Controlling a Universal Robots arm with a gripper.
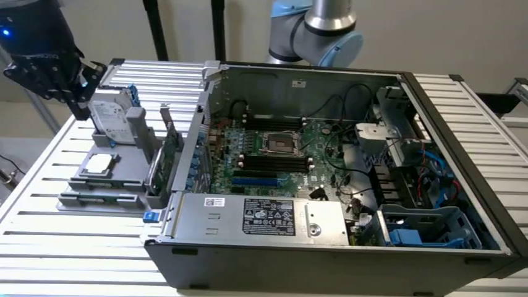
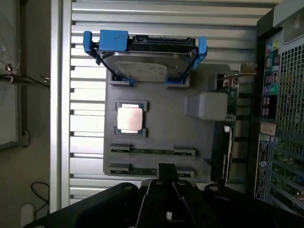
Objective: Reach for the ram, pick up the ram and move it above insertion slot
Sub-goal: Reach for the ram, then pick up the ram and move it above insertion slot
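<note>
Ram [image 2: 152,151] seated in slot of gray holder [image 2: 164,121], beside processor [image 2: 131,118]. End effector [image 2: 166,169] kept apart from ram, fingers shut together, nothing gripped. Holder placed on slatted surface [image 1: 49,247], beside opened computer case [image 1: 247,253].

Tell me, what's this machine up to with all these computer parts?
The robot's pincer, shut and empty, hovers over a gray tray of parts beside an open computer. Two ram sticks stand in the tray's slots, untouched, near a chip and a hard drive. Nothing has been picked up yet.
</note>
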